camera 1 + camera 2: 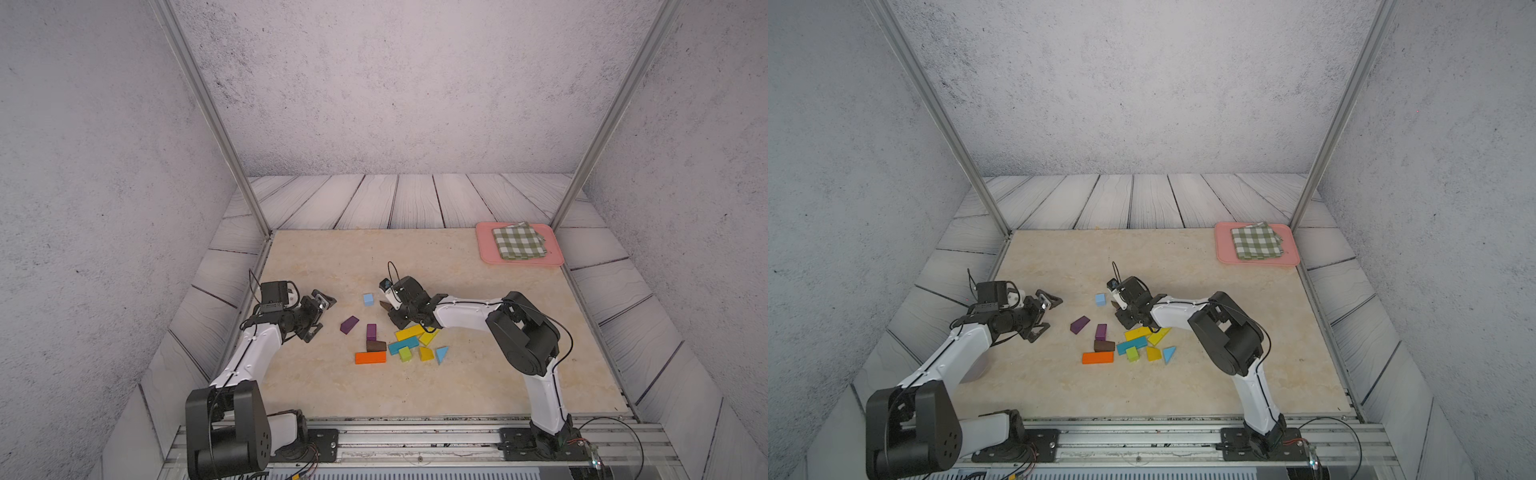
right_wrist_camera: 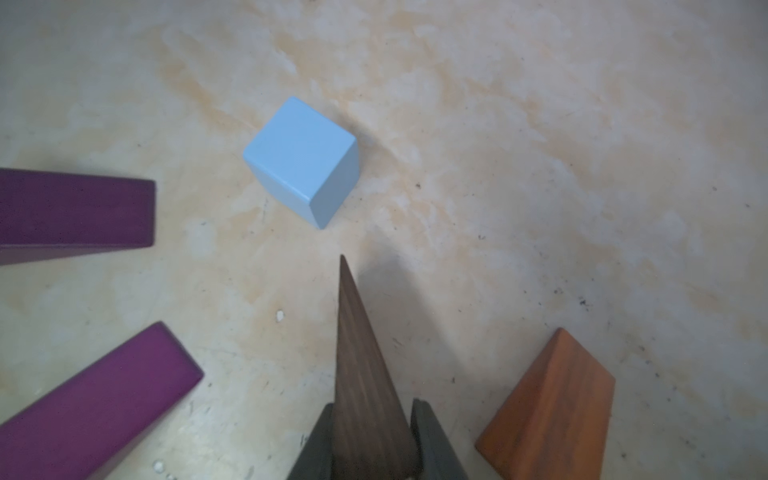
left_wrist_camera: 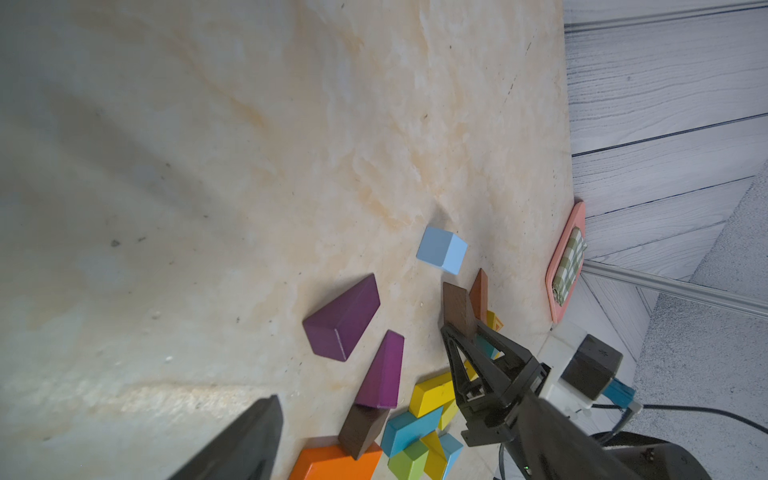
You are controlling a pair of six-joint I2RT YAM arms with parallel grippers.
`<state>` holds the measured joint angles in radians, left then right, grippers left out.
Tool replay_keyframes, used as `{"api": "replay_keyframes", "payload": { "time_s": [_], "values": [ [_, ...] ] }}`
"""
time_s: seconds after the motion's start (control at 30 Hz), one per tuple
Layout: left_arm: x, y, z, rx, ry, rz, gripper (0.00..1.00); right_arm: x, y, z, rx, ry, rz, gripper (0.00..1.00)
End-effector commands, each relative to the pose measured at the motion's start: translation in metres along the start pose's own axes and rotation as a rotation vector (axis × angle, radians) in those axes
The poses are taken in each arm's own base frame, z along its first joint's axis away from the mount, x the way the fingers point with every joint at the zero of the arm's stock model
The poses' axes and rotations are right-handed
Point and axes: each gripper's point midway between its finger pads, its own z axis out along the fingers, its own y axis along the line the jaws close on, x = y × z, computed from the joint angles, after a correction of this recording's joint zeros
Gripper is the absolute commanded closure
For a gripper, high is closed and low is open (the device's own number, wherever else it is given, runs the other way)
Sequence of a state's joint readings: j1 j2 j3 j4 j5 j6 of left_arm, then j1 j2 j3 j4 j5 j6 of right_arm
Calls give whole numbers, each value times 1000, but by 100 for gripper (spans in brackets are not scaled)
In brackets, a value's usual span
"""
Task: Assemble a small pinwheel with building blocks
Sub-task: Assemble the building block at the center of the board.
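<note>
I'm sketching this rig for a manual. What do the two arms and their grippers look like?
The left arm and right arm have white shells, bulky black joints and thin black cables. The left gripper and right gripper are black with triangular open-frame fingers. A blue plug sits on the right wrist's camera block.

Bench (image 1: 332, 386): blocks loose, mid-surface.
Right gripper (image 1: 392, 310): closed on brown wedge (image 1: 385, 306), wedge tip near light-blue cube (image 1: 368, 299), apart.
Left gripper (image 1: 327, 314): jaws spread wide, near purple wedge (image 1: 349, 324).
Cluster: second purple wedge (image 1: 371, 331) touching dark brown block (image 1: 376, 345); orange bar (image 1: 370, 357) just beside. Teal bar (image 1: 402, 345), yellow bar (image 1: 409, 332), green cube (image 1: 404, 354), blue triangle (image 1: 441, 354) close together.
Pink tray (image 1: 486, 254): far right corner, checked cloth (image 1: 518, 241) on it.
</note>
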<state>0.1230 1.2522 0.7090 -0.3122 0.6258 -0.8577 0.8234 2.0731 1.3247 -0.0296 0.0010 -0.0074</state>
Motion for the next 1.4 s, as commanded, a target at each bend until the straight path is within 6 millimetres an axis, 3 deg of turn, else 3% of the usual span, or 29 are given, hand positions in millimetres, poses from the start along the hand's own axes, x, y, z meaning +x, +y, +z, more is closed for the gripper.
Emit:
{"api": "replay_keyframes", "payload": {
  "time_s": [0.0, 0.27, 0.7, 1.37],
  "values": [
    [-4, 0, -2, -3, 2, 5, 4, 8, 8, 15, -66, 37, -40, 78],
    [-5, 1, -1, -9, 4, 10, 4, 8, 1, 26, -76, 64, -26, 78],
    [-11, -17, -3, 29, 13, 33, 4, 6, -3, 19, -58, 49, -22, 78],
    [-7, -9, -8, 3, 3, 39, 4, 9, -12, 18, -27, 60, -34, 78]
  ]
}}
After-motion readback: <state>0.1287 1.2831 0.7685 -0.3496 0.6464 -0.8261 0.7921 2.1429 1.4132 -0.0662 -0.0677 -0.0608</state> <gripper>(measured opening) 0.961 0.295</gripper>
